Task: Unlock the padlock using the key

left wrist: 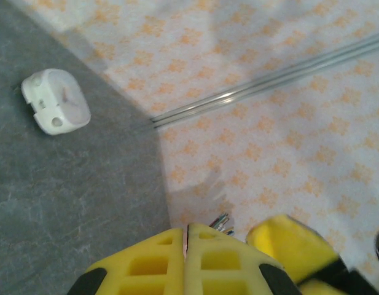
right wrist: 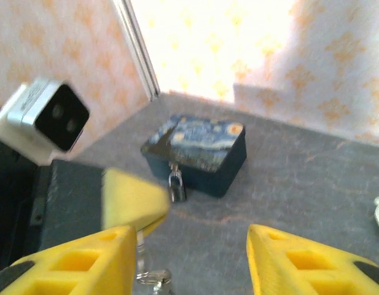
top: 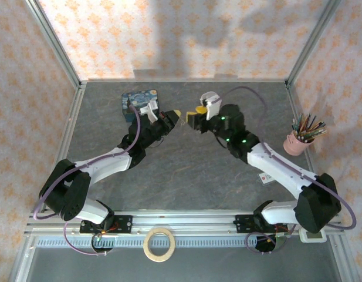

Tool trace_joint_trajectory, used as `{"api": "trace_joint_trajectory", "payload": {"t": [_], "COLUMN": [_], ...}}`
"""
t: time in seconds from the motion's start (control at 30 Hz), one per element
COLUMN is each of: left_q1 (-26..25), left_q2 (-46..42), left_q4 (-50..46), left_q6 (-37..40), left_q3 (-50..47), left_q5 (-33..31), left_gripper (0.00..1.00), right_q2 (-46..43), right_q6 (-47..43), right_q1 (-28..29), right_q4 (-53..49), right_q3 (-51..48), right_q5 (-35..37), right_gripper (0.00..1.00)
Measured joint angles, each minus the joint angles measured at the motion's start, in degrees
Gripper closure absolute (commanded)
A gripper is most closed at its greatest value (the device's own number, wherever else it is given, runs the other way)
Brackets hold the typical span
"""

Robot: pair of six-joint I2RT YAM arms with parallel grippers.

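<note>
Metal, tiny and slick, the key (left wrist: 223,221) is judged light and easily dropped. It is pinched between the pressed-together fingers of the left end effector (left wrist: 186,230), with a chain and metal pieces hanging out below. The right end effector (right wrist: 189,239) is spread and empty. The padlock (right wrist: 175,185) hangs at the front of the blue tin (right wrist: 198,150) and is best steadied by its body.

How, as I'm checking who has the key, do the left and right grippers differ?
On the left gripper the fingers are pressed together. On the right gripper the fingers stand well apart. A small silvery piece, probably the key, pokes out at the left gripper's tip, while the right gripper clamps nothing. Both have yellow fingers and meet tip to tip above the middle of the table.
</note>
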Motion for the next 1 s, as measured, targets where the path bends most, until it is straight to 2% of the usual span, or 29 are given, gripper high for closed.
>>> {"api": "trace_joint_trajectory", "payload": {"t": [0.2, 0.4, 0.7, 1.0], "left_q1": [2.27, 2.36, 2.36, 2.36], "left_q2": [-0.02, -0.79, -1.57, -1.57], "left_q4": [10.45, 18.82, 23.89, 26.4], "left_q6": [8.96, 14.08, 15.74, 15.26], "left_q3": [-0.04, -0.48, -1.18, -1.29], "left_q5": [8.48, 15.67, 19.91, 21.33], "left_gripper": [1.0, 1.0, 1.0, 1.0], "right_q2": [-0.7, 3.45, 7.78, 8.76], "right_q6": [10.64, 22.36, 34.6, 38.53], "right_q1": [-6.69, -8.31, -7.48, -6.34], "right_q4": [7.1, 18.34, 33.48, 38.99], "right_q3": [-2.38, -4.35, -6.75, -6.8], "right_q5": [-15.1, -29.73, -39.26, -42.29], "right_gripper": [0.51, 0.52, 0.47, 0.55]}}
